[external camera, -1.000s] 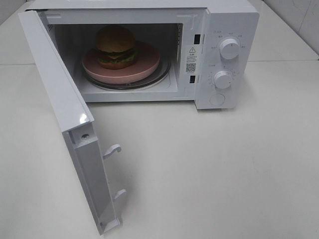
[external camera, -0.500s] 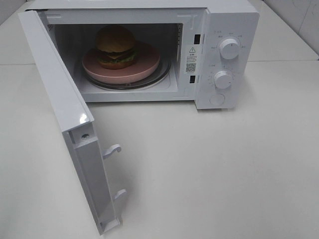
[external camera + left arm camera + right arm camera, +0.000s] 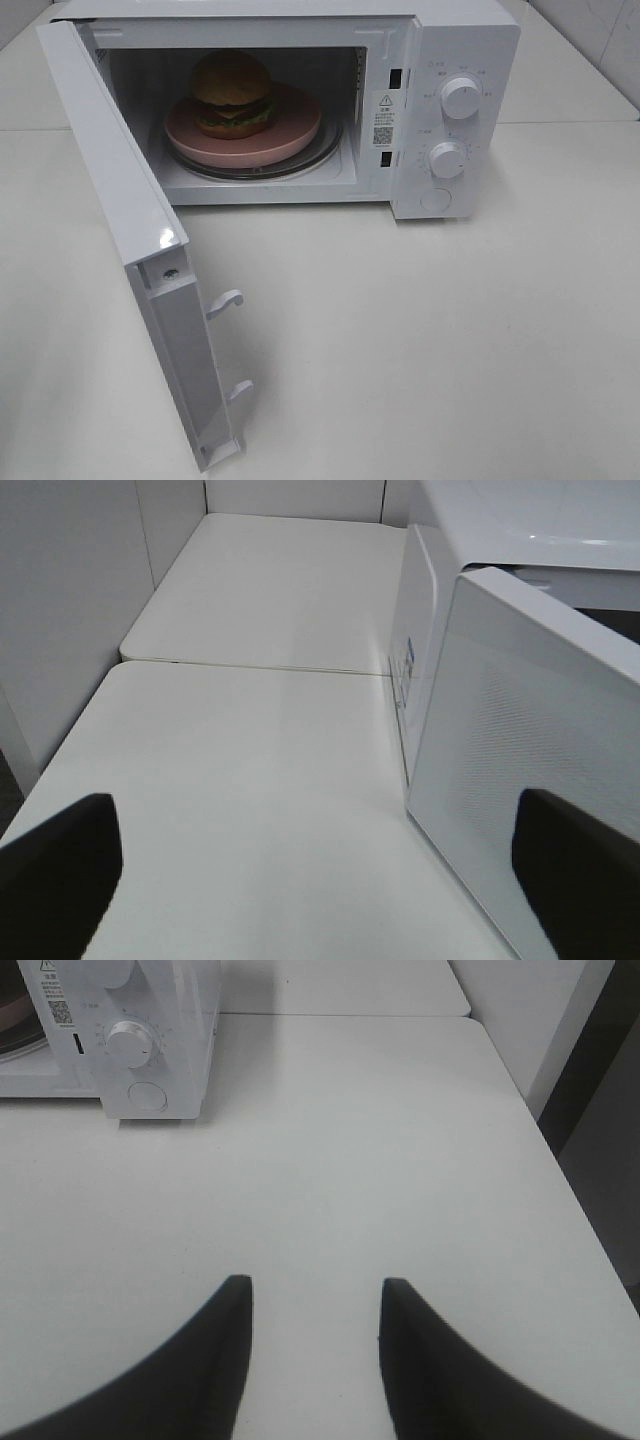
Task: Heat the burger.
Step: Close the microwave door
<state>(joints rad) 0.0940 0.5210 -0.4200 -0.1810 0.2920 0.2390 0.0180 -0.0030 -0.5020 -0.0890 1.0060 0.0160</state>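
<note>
burger (image 3: pixel 232 92) sits on pink plate (image 3: pixel 300 125) in microwave (image 3: pixel 490 130), door (image 3: pixel 110 190) wide beside splayed, empty left gripper (image 3: pixel 315 810); right gripper (image 3: pixel 315 1282) parted, empty.

**Exterior high view:** Light is bright, even and diffuse, coming from above, and focus is sharp across the frame. The microwave door (image 3: pixel 130 220) casts a soft shadow onto the white table (image 3: pixel 450 350) on its inner side. A small glare spot sits on the door's near upper corner. The cavity is dimmer, yet the burger (image 3: pixel 232 92) and pink plate (image 3: pixel 290 135) read clearly.

**Left wrist view:** The cast is cooler and greyer. The left gripper (image 3: pixel 315 815) shows as two dark, blurred fingers (image 3: pixel 55 870). A glare streak lies on top of the microwave (image 3: pixel 540 530).

**Right wrist view:** The table is bright and slightly washed out. The right gripper (image 3: pixel 315 1282) is a dark, soft-edged silhouette, while the knob (image 3: pixel 130 1042) is sharp.
</note>
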